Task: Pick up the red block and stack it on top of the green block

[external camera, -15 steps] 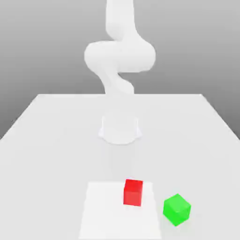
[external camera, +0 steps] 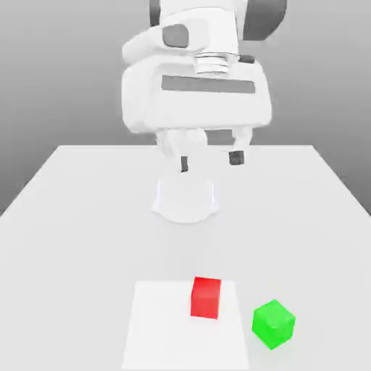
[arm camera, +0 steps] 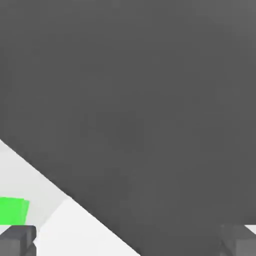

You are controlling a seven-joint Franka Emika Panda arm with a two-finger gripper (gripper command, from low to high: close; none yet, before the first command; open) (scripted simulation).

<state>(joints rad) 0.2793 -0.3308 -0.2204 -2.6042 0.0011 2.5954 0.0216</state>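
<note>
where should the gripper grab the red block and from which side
Judged from the exterior view: come from straight above the red block and close on two opposite vertical faces. It sits flat, faces plain, with a gap to the green block. The gripper is open, high above the table.

red block [external camera: 206, 297] bright, plain red; green block [external camera: 273, 324] bright, plain green, and green again in the hand view [arm camera: 13, 210]. surface [external camera: 80, 217] pale grey with a whiter patch [external camera: 159, 326]. arm [external camera: 196, 87] white, end effector [external camera: 210, 161] fingertips dark grey. backdrop grey.
</note>
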